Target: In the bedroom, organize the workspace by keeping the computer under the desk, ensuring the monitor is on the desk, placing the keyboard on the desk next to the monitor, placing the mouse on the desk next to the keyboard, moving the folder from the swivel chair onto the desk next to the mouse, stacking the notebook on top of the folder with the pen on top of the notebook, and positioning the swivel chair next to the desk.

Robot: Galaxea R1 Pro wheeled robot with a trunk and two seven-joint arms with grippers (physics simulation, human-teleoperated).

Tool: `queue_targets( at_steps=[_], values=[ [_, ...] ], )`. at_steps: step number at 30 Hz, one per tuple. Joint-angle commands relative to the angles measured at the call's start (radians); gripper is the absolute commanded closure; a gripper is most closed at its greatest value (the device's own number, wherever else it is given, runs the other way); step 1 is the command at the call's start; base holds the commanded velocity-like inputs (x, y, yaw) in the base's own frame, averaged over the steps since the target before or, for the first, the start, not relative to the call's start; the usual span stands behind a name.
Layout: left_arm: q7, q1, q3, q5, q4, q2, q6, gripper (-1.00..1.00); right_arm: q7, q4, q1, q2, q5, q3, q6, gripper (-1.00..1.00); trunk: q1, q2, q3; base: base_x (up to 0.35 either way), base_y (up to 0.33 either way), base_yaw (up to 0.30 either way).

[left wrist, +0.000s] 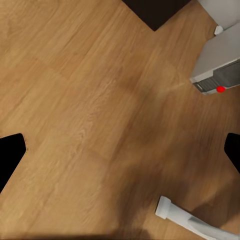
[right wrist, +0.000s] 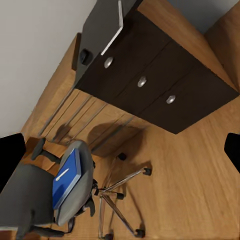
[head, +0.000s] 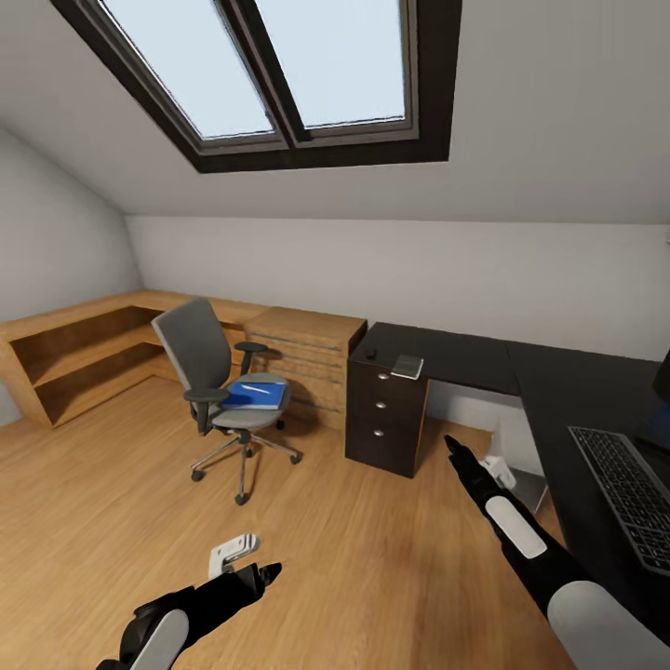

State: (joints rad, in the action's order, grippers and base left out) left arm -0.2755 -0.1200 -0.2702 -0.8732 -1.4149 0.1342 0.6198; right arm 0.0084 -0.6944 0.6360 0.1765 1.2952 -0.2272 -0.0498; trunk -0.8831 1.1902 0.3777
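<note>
Currently, the swivel chair (head: 221,391) stands on the wooden floor (head: 112,493) at centre left of the head view, apart from the black desk (head: 558,391) at the right. A blue folder (head: 253,395) lies on its seat, with a white pen (right wrist: 62,174) resting on the folder in the right wrist view. A grey notebook (head: 408,367) sits on the desk's left end above the drawer unit (head: 383,419), and a small dark mouse (head: 371,354) lies nearby. The keyboard (head: 633,493) occupies the desk at the right edge. The left pincer (head: 265,572), at lower left, and the right pincer (head: 453,447), at centre right, both hang over the floor, grasping nothing; whether their jaws are parted cannot be told.
</note>
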Motion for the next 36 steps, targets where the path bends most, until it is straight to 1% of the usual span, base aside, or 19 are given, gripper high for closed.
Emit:
queue_targets(
  at_steps=[1, 4, 5, 6, 9, 13, 17, 18, 19, 21, 22, 25, 26, 28, 29, 30, 32, 34, 36],
  values=[
    [-0.010, -0.001, -0.002, -0.010, -0.001, 0.001, 0.001, -1.00, 0.001, 0.007, 0.001, -0.005, -0.010, -0.006, -0.005, -1.00, 0.000, 0.001, 0.001, 0.000, 0.000, 0.266],
    [-0.010, -0.001, -0.003, -0.010, -0.001, 0.001, 0.001, -1.00, 0.001, 0.025, 0.001, -0.021, -0.066, -0.005, -0.005, -1.00, 0.000, 0.001, 0.001, 0.000, 0.000, 0.201],
    [-0.010, -0.001, -0.003, -0.010, -0.001, 0.001, 0.001, -1.00, 0.001, 0.027, 0.001, -0.023, -0.078, -0.005, -0.006, -1.00, 0.000, 0.001, 0.001, 0.000, 0.000, 0.111],
    [-0.010, -0.001, -0.002, -0.010, -0.001, 0.002, 0.001, -1.00, 0.001, 0.030, 0.001, -0.027, -0.100, -0.004, -0.009, -1.00, 0.000, 0.001, 0.001, 0.000, 0.000, 0.071],
    [-0.010, -0.001, -0.001, -0.010, -0.001, 0.002, 0.001, -1.00, 0.003, 0.033, 0.001, -0.030, -0.130, -0.002, -0.029, -1.00, 0.000, 0.001, 0.001, 0.000, 0.000, 0.044],
    [-0.014, -0.001, -0.001, -0.007, 0.000, 0.002, 0.002, -1.00, 0.005, 0.036, 0.001, -0.033, -0.145, -0.003, -0.047, -1.00, 0.000, 0.001, 0.001, 0.000, 0.000, 0.016],
    [-0.029, -0.001, 0.000, 0.020, 0.013, 0.002, 0.002, -1.00, 0.004, 0.041, 0.001, -0.041, -0.155, -0.009, -0.054, -1.00, 0.000, 0.001, 0.001, 0.000, 0.000, 0.004],
    [-0.033, -0.001, 0.001, 0.039, 0.018, 0.002, 0.002, -1.00, 0.003, 0.043, 0.001, -0.045, -0.165, -0.013, -0.055, -1.00, 0.000, 0.001, 0.001, 0.000, 0.000, 0.002],
    [-0.036, -0.001, 0.002, 0.059, 0.022, 0.003, 0.002, -1.00, 0.003, 0.044, 0.001, -0.048, -0.182, -0.021, -0.056, -1.00, 0.000, 0.001, 0.001, 0.000, 0.000, 0.001],
    [-0.038, -0.001, 0.003, 0.078, 0.025, 0.002, 0.002, -1.00, 0.002, 0.045, 0.001, -0.049, -0.209, -0.035, -0.056, -1.00, 0.000, 0.001, 0.001, 0.000, 0.000, 0.001],
    [-0.039, -0.001, 0.003, 0.095, 0.028, 0.002, 0.002, -1.00, -0.001, 0.047, 0.001, -0.050, -0.244, -0.054, -0.056, -1.00, 0.000, 0.001, 0.001, 0.000, 0.000, 0.000],
    [-0.041, -0.001, 0.003, 0.111, 0.034, 0.002, 0.002, -1.00, -0.014, 0.061, 0.001, -0.051, -0.299, -0.085, -0.055, -1.00, 0.000, 0.001, 0.001, 0.000, 0.000, 0.000],
    [-0.041, -0.001, 0.003, 0.117, 0.037, 0.002, 0.002, -1.00, -0.030, 0.078, 0.001, -0.052, -0.330, -0.100, -0.055, -1.00, 0.000, 0.001, 0.001, 0.000, 0.000, 0.000],
    [-0.042, -0.001, 0.004, 0.121, 0.043, 0.002, 0.001, -1.00, -0.063, 0.109, 0.001, -0.053, -0.364, -0.114, -0.055, -1.00, 0.000, 0.001, 0.001, 0.000, 0.000, 0.000],
    [-0.042, -0.001, 0.004, 0.122, 0.049, 0.002, 0.001, -1.00, -0.076, 0.119, 0.001, -0.054, -0.372, -0.118, -0.055, -1.00, 0.000, 0.001, 0.001, 0.000, 0.000, 0.000],
    [-0.042, -0.001, 0.004, 0.123, 0.072, 0.002, 0.000, -1.00, -0.102, 0.136, 0.001, -0.055, -0.389, -0.123, -0.055, -1.00, 0.000, 0.001, 0.001, 0.000, 0.000, 0.000],
    [-0.041, -0.001, 0.003, 0.125, 0.110, 0.001, -0.001, -1.00, -0.128, 0.149, 0.001, -0.056, -0.404, -0.130, -0.055, -1.00, 0.000, 0.001, 0.001, 0.000, 0.000, 0.000],
    [-0.039, -0.001, 0.003, 0.128, 0.190, 0.001, -0.007, -1.00, -0.178, 0.167, 0.001, -0.057, -0.442, -0.153, -0.054, -1.00, 0.000, 0.001, 0.001, 0.000, 0.000, 0.000],
    [-0.038, -0.001, 0.004, 0.130, 0.219, 0.001, -0.015, -1.00, -0.203, 0.176, 0.001, -0.058, -0.463, -0.170, -0.052, -1.00, 0.000, 0.001, 0.001, 0.000, 0.000, 0.000]
  ],
)
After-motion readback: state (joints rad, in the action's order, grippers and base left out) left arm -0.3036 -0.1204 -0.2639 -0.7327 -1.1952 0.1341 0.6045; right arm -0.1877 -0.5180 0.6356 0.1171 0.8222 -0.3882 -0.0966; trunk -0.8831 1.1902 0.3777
